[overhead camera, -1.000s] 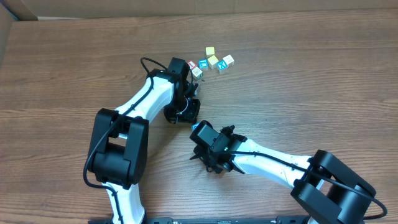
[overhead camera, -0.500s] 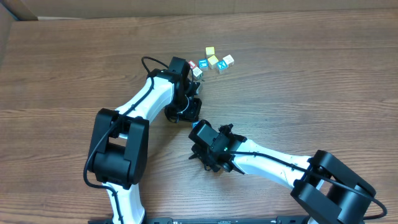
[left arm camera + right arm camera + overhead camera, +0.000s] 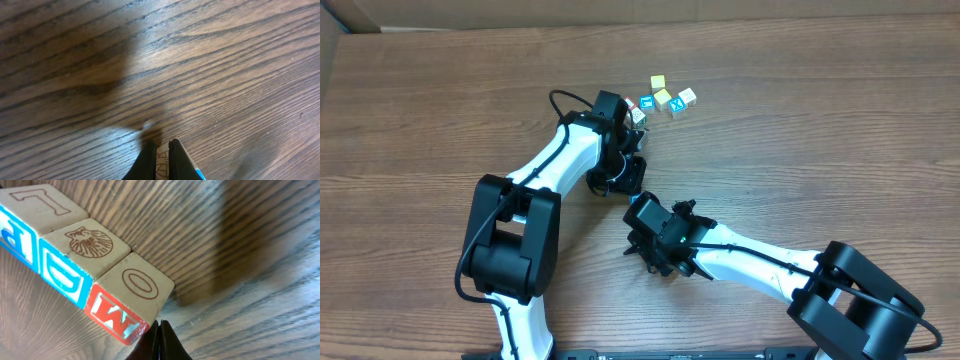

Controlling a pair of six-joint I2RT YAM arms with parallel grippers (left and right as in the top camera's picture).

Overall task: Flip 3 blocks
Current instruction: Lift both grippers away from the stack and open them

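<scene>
Just beyond your right fingers [image 3: 156, 342], pressed together, three blocks [image 3: 92, 242] sit in a touching row on the worktop [image 3: 240, 240], the O block [image 3: 145, 287] nearest; your left fingers [image 3: 172, 155] are closed tight.

We see two arms of one build: smooth white link shells between bulky black joint housings. A thin black cable [image 3: 556, 98] loops off the left arm [image 3: 558, 158] near its wrist; another runs along the right arm [image 3: 740, 268]. The left end effector [image 3: 161, 152] and right end effector [image 3: 159, 332] taper to slim black fingers.
</scene>
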